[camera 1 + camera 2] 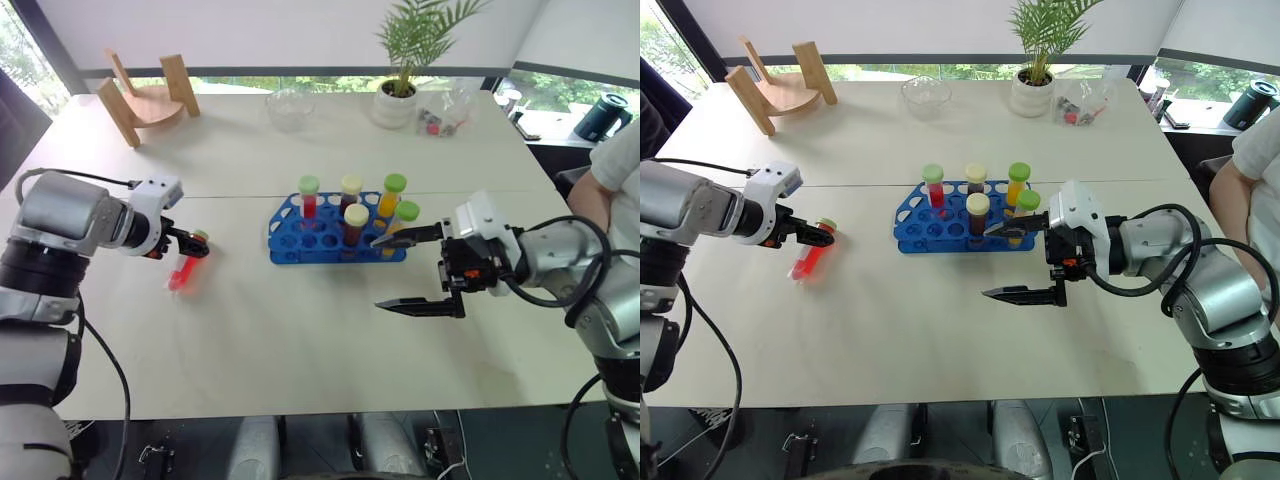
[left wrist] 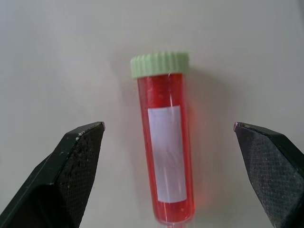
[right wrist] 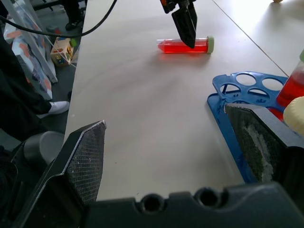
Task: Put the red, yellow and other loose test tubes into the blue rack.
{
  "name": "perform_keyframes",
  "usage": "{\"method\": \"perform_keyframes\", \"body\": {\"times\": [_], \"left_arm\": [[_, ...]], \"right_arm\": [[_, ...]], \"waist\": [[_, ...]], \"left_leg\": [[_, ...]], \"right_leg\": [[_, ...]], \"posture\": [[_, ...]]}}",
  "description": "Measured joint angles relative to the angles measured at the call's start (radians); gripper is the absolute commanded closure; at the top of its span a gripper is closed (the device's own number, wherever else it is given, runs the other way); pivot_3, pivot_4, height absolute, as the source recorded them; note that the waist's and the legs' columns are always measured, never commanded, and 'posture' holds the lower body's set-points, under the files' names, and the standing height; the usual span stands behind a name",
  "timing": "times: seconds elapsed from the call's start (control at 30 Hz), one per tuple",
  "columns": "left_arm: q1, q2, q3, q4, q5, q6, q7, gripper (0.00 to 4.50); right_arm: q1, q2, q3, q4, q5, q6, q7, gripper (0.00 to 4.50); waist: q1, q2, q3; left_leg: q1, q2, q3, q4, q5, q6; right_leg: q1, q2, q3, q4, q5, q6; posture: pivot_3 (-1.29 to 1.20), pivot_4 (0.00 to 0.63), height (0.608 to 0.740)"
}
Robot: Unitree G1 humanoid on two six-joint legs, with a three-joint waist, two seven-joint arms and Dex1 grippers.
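Overhead, in the left eye view, we found the blue rack [image 1: 335,232] standing near the middle of the white table [image 1: 300,330] with five capped tubes upright in its holes. One loose red tube [image 1: 181,272] lay flat on the table, well apart from the rack on the robot's left. The left gripper [image 1: 190,243] hung just above the capped end of that tube, while the right gripper [image 1: 420,270] hovered just beside the rack's right end, wide open and empty.

The right eye view showed the same layout; we also noted a wooden stand [image 1: 775,85], a glass bowl [image 1: 925,95] and a potted plant [image 1: 1035,75] along the far edge, all clear of the work.

From the left wrist view, we saw the two black fingers [image 2: 71,175] spread wide with the red tube lying between them, untouched, its green cap [image 2: 159,64] pointing away from the wrist.

From the right wrist view, we saw the open jaws framing bare table, the rack's corner at one side and the red tube farther off under the other gripper.

We judged the step in hand to be the pickup. To do it well, lower until the fingers straddle the tube body below the cap, keep the tube centred, and close across the labelled middle so it cannot roll or pivot when lifted.
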Motion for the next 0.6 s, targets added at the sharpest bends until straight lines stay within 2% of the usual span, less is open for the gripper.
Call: {"method": "perform_keyframes", "body": {"times": [0.23, 0.33, 0.5, 0.53, 0.6], "left_arm": [[0.013, -0.061, -0.013, 0.062, 0.04, -0.026, 0.011, 0.0], [0.011, -0.081, -0.004, 0.09, 0.063, -0.042, 0.023, 0.84], [0.015, -0.104, 0.038, 0.152, 0.107, -0.085, 0.045, 3.41], [0.015, -0.109, 0.05, 0.163, 0.112, -0.092, 0.045, 3.7], [0.014, -0.117, 0.059, 0.177, 0.12, -0.103, 0.044, 3.71]], "right_arm": [[0.048, -0.008, -0.041, -0.04, 0.003, 0.023, -0.029, 0.08], [0.065, -0.009, -0.056, -0.058, 0.006, 0.037, -0.042, 0.0], [0.097, -0.018, -0.084, -0.08, 0.012, 0.042, -0.058, 0.0], [0.102, -0.018, -0.087, -0.083, 0.012, 0.042, -0.059, 0.0], [0.108, -0.019, -0.089, -0.088, 0.013, 0.042, -0.065, 0.0]], "waist": [[0.004, 0.0, 0.0], [0.004, 0.001, -0.001], [0.004, 0.002, -0.001], [0.005, 0.002, -0.002], [0.006, 0.003, -0.002]], "left_leg": [[0.0, 0.0, 0.0, 0.001, 0.0, 0.0], [0.002, 0.0, 0.0, 0.001, 0.0, 0.0], [0.003, -0.001, 0.0, 0.002, 0.0, 0.0], [0.003, -0.001, 0.0, 0.003, 0.0, 0.0], [0.004, -0.001, 0.0, 0.003, 0.0, 0.0]], "right_leg": [[0.001, -0.001, 0.0, 0.0, 0.0, 0.0], [0.002, -0.001, 0.0, 0.002, 0.0, 0.0], [0.004, -0.001, 0.0, 0.002, 0.0, 0.0], [0.004, -0.001, 0.0, 0.002, 0.0, 0.0], [0.005, -0.001, 0.0, 0.002, 0.0, 0.0]], "posture": [[0.0, 0.15, 0.74], [0.0, 0.15, 0.74], [0.0, 0.15, 0.74], [0.0, 0.15, 0.74], [0.0, 0.15, 0.74]]}}
